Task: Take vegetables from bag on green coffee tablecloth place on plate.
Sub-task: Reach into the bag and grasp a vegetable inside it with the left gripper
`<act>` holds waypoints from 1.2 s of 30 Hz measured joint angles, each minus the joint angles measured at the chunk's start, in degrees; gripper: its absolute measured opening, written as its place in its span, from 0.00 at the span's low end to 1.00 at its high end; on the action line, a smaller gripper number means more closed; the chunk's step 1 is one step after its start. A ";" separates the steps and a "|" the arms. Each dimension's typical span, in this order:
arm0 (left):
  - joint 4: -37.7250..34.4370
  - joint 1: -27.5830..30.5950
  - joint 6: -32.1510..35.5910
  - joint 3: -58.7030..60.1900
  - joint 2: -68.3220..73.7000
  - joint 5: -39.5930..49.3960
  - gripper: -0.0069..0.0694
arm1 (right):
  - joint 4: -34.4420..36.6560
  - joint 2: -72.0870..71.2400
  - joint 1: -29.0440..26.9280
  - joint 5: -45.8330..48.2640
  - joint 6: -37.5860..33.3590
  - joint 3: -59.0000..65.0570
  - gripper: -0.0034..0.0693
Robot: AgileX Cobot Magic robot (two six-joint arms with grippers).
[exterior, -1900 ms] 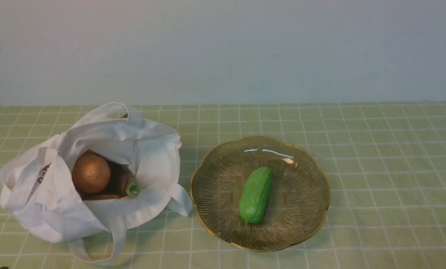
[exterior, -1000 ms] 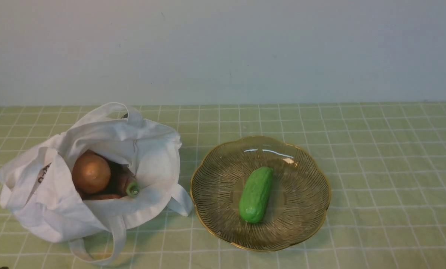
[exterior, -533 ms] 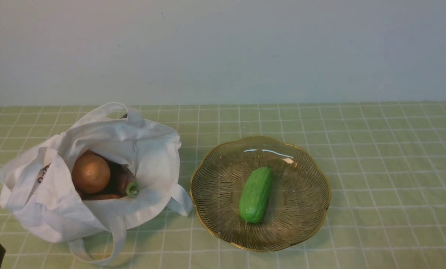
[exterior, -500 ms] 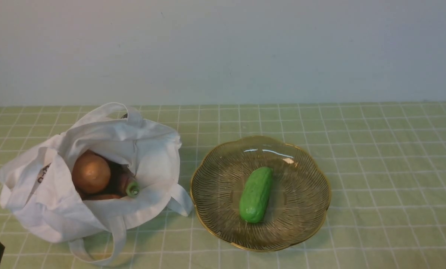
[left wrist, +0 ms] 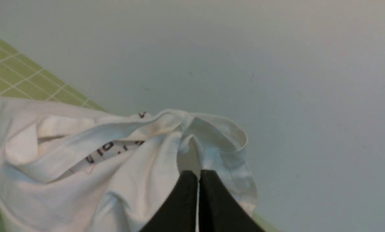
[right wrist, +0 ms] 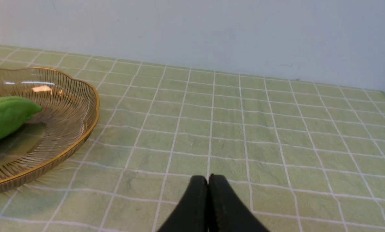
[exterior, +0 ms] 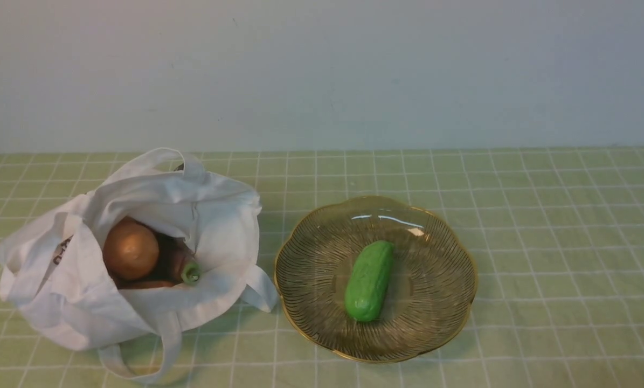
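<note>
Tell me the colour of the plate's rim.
Gold. The plate has a thin, shiny gold rim, clearest in the right wrist view.

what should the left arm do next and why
Probably open the left pincer before reaching in. It is shut and still short of the white bag, and the round brown vegetable lies exposed on top in the bag's mouth, too wide for closed jaws to take. Only the green cucumber is on the plate, so more vegetables have to come out.
</note>
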 joint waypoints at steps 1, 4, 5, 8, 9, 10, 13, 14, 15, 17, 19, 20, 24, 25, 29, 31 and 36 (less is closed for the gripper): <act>-0.78 0.00 -0.22 0.00 0.00 -2.94 0.09 | 0.00 0.00 0.00 0.00 0.00 0.00 0.03; -2.37 0.00 -1.82 -1.15 0.00 -13.36 0.09 | 0.00 0.00 0.00 0.00 0.00 0.00 0.03; -2.31 0.00 -2.02 -1.72 0.00 -13.71 0.09 | 0.00 0.00 0.00 0.00 0.00 0.00 0.03; 3.94 0.00 -2.65 -10.56 0.82 -14.38 0.09 | 0.00 0.00 0.00 0.00 0.00 0.00 0.03; 7.12 0.00 -2.65 -13.94 1.63 -13.01 0.09 | 0.00 0.00 0.00 0.00 0.00 0.00 0.03; 10.43 0.00 -2.80 -17.43 3.03 -10.31 0.09 | 0.00 0.00 0.00 0.00 0.00 0.00 0.03; 18.28 0.00 -3.45 -27.44 9.08 4.46 0.09 | 0.00 0.00 0.00 0.00 0.00 0.00 0.03; 19.94 0.00 -3.51 -30.30 11.39 8.24 0.09 | 0.00 0.00 0.00 0.00 0.00 0.00 0.03; 20.32 0.00 -3.51 -31.00 11.99 10.82 0.09 | 0.00 0.00 0.00 0.00 0.00 0.00 0.03; 23.69 0.00 -0.89 -39.94 22.31 29.17 0.09 | 0.00 0.00 0.00 0.00 0.00 0.00 0.03; 24.46 0.00 4.28 -45.02 29.71 40.99 0.09 | 0.00 0.00 0.00 0.00 0.05 0.00 0.03; 24.46 0.00 5.53 -45.91 30.44 42.14 0.09 | 0.00 0.00 0.00 0.00 0.05 0.00 0.03; 21.08 0.00 20.55 -53.82 47.35 63.93 0.09 | 0.00 0.00 0.00 0.00 1.53 0.00 0.03; 19.92 0.00 22.46 -54.40 50.06 64.60 0.09 | 0.00 0.00 0.00 0.00 1.59 0.00 0.03; 16.78 0.00 27.43 -55.45 57.82 63.65 0.09 | 0.00 0.00 0.00 0.00 1.74 0.00 0.03; 15.21 -1.26 30.48 -56.37 63.30 62.25 0.09 | 0.00 0.00 0.00 0.00 1.74 0.00 0.03; 17.58 -9.04 31.53 -59.30 71.23 61.44 0.09 | 0.00 0.00 0.00 0.00 1.74 0.00 0.03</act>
